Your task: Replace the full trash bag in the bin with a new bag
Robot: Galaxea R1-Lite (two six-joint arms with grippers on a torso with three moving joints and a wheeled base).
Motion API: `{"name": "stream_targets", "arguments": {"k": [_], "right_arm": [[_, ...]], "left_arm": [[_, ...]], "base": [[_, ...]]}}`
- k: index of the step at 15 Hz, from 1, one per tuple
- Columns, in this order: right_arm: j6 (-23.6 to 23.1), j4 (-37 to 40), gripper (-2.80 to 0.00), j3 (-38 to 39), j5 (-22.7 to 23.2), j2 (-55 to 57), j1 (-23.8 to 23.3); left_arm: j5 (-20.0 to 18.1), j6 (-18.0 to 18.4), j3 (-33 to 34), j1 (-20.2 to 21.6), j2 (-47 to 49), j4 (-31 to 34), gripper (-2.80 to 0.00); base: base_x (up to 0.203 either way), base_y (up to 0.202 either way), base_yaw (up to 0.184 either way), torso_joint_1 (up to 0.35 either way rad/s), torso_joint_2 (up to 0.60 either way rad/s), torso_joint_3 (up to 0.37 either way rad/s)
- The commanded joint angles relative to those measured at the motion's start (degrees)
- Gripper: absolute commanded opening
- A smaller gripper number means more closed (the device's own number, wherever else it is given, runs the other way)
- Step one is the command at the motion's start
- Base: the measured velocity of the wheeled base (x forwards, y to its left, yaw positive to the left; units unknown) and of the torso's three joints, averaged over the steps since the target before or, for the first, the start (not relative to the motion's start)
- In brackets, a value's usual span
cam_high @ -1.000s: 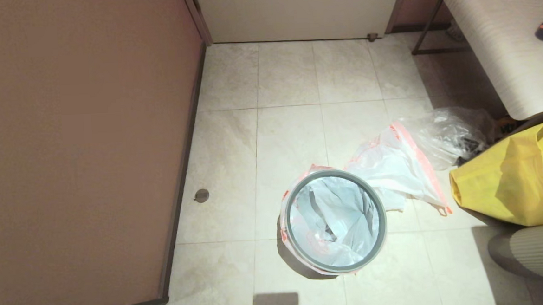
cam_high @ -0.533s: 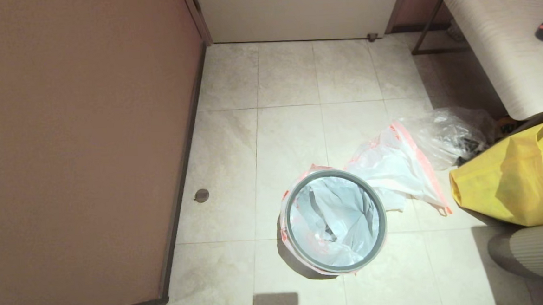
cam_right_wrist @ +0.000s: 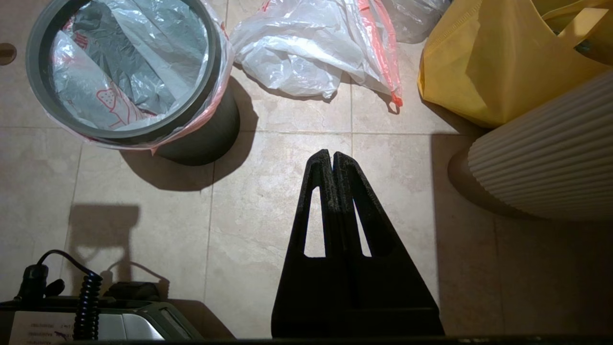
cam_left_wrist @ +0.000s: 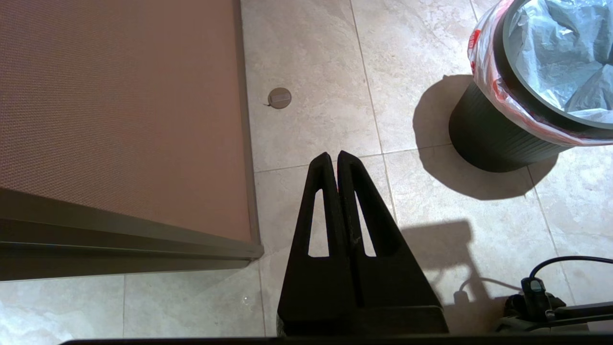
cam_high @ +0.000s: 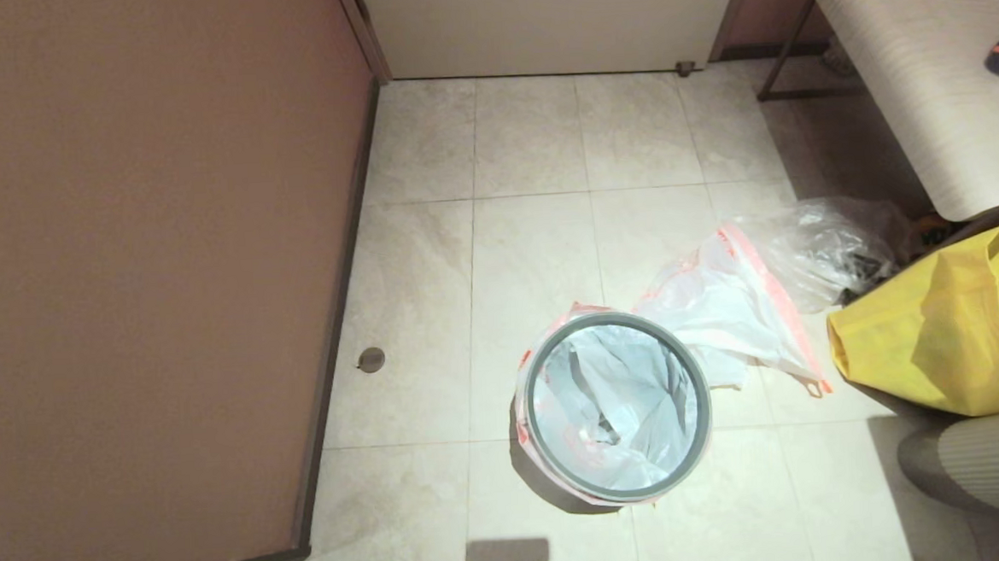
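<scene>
- Two claws, left claw (cam_left_wrist: 333, 155) and right claw (cam_right_wrist: 328, 154), hang closed and empty above the floor (cam_high: 526, 142).
- The bin (cam_high: 622, 489) stands lined with a printed bag (cam_high: 617, 403).
- Another printed bag (cam_high: 723, 311) lies just beside it.

Left gripper (cam_left_wrist: 333, 155): fingers pressed together tip to tip, holding nothing, pointing down toward the floor; seen in the lower centre of the left wrist view.
Right gripper (cam_right_wrist: 328, 154): fingers closed against each other, empty, hanging above the floor; lower centre of the right wrist view.
Head view: neither arm shows.
</scene>
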Motion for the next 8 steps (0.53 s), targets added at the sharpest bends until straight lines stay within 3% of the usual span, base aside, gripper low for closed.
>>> {"name": "stream_targets", "arguments": {"k": [1, 8], "right_arm": [[-0.03, 0.09, -2.80, -0.03, -0.02, 0.16, 0.06], [0.77, 0.00, -2.80, -0.03, -0.55, 0.16, 0.02]], "left_arm": [[-0.02, 0.06, 0.00, 0.02, 0.07, 0.00, -2.80], [-0.02, 0.06, 0.00, 0.02, 0.07, 0.00, -2.80]], "base": [[0.000, 0.000, 0.000, 0.000, 0.00, 0.000], [0.000, 0.000, 0.000, 0.000, 0.00, 0.000]]}}
